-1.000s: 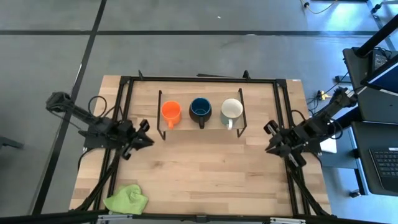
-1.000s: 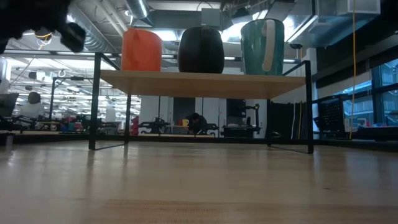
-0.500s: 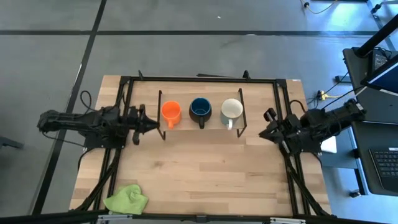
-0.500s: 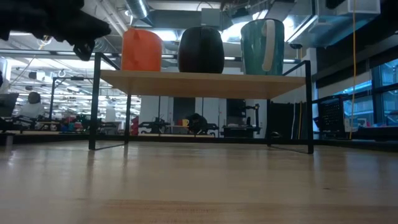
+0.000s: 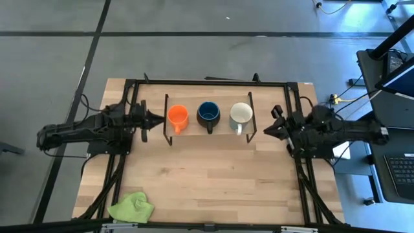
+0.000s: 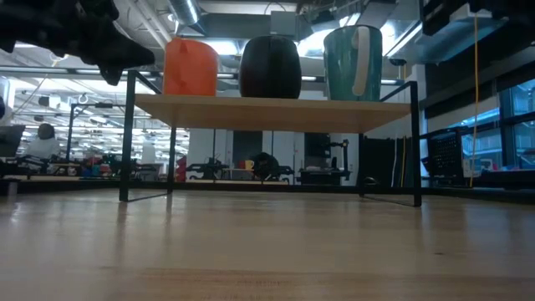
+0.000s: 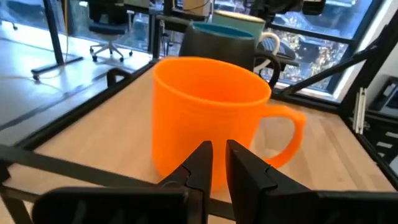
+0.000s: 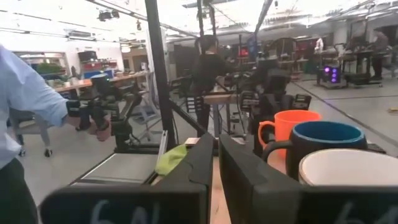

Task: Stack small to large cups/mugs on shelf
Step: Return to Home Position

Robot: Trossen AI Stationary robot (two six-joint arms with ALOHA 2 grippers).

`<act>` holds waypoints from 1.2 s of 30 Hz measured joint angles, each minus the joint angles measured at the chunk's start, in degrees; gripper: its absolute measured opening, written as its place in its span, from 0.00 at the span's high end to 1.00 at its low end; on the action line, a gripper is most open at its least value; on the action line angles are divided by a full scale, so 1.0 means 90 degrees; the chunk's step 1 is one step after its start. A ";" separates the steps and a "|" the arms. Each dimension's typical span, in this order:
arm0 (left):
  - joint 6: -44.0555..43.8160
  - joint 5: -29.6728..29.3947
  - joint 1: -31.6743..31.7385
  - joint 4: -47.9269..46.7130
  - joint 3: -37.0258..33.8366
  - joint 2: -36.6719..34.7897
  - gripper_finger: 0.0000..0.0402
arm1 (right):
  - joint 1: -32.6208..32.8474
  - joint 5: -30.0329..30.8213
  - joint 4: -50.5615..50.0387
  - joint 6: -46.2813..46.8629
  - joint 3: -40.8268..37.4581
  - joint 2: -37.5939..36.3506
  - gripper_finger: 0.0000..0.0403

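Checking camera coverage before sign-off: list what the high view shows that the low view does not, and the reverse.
Only the high view: the lime-green cloth lying on the table, on its left side and far from the shelf; the mugs' open mouths; and both arms whole, with the left gripper off the shelf's left end and the right gripper off its right end. Only the low view: the shelf's underside, its wire legs on the tabletop, and the room behind. Both: the orange mug, blue mug and white mug in a row on the shelf.

There is one orange ceramic mug (image 5: 177,117), one dark blue mug (image 5: 208,113), one white mug (image 5: 240,114), one light-wood shelf (image 5: 194,133), one lime-green cloth (image 5: 132,208).
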 joint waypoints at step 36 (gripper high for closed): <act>-0.0716 0.1182 0.0887 0.2492 -0.1879 -0.0126 0.91 | -0.1502 -0.0094 0.2272 0.0682 -0.2475 -0.0619 0.93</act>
